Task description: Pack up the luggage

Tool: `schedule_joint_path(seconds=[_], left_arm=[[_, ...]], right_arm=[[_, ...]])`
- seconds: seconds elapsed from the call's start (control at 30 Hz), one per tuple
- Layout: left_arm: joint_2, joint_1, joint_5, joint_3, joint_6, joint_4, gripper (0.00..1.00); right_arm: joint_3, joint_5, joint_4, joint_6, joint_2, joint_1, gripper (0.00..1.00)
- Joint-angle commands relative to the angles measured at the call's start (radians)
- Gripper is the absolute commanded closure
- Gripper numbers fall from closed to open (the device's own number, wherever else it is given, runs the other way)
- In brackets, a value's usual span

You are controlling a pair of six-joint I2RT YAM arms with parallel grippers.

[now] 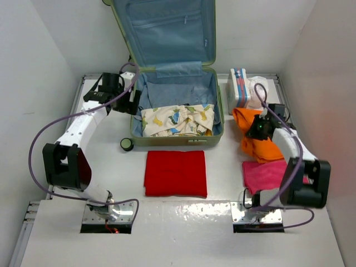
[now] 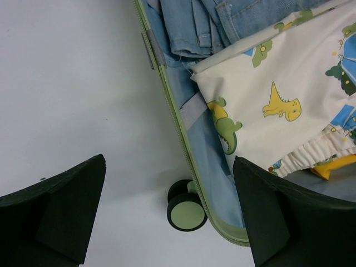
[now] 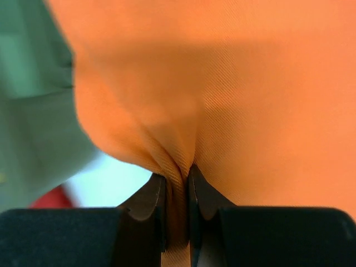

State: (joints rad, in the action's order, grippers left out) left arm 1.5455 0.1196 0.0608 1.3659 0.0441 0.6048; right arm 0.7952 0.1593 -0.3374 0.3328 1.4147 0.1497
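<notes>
Top view, luggage: the luggage (image 1: 177,141) lies open at the far middle of the table, lid up against the back wall, with a dinosaur-print cloth (image 1: 178,119) inside.
Top view, waiting items: a folded red cloth (image 1: 175,172) lies just in front of the case, and a pink cloth (image 1: 267,175) at the right.
Top view, arms: the left gripper (image 1: 133,102) is at the left edge of the case. The right gripper (image 1: 254,129) is beside the right wall and carries an orange garment (image 1: 255,147) that hangs down.
Left wrist view, fingers: the left gripper (image 2: 169,161) has its fingers wide apart and holds nothing. Below it are the green rim (image 2: 164,89) and a wheel (image 2: 187,214).
Left wrist view, contents: denim (image 2: 211,22) lies under the dinosaur-print cloth (image 2: 289,83).
Right wrist view, fingers: the right gripper (image 3: 177,178) is clamped on a thin pinch of the orange garment (image 3: 250,83).
Risk, grip: the pinch looks small, so I think the fabric may slip out during the move.
Risk, rim: the hanging part may catch on the right wall and end draped over the rim.
Risk, left arm: it is close to the case, so a careless move may push the case.
</notes>
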Motion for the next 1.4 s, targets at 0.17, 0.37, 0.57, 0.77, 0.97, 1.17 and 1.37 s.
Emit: schedule_joint_path(seconds=[0.17, 0.37, 0.57, 0.77, 0.97, 1.17, 1.37], left_arm=[[0.044, -0.05, 0.042, 0.053, -0.027, -0.031, 0.03], [0.077, -0.092, 0.065, 0.044, -0.058, -0.031, 0.03], [0.067, -0.103, 0.083, 0.025, -0.058, -0.031, 0.03], [0.048, -0.123, 0.093, -0.005, -0.058, -0.031, 0.03], [0.027, -0.141, 0.093, -0.047, -0.058, -0.031, 0.03], [0.027, -0.17, 0.093, -0.056, -0.049, -0.031, 0.04], [0.027, -0.189, 0.102, -0.074, -0.049, -0.031, 0.04]], right_arm=[[0.165, 0.238, -0.043, 0.092, -0.238, -0.06, 1.0], [0.257, 0.172, 0.069, 0.201, -0.169, -0.196, 1.0], [0.449, 0.102, 0.173, 0.279, 0.044, -0.312, 1.0], [0.721, 0.056, 0.193, 0.292, 0.24, -0.378, 1.0], [0.903, -0.029, 0.189, 0.259, 0.357, -0.427, 1.0], [1.055, -0.116, 0.175, 0.22, 0.509, -0.481, 1.0], [1.216, -0.067, 0.261, 0.166, 0.693, -0.574, 1.0]])
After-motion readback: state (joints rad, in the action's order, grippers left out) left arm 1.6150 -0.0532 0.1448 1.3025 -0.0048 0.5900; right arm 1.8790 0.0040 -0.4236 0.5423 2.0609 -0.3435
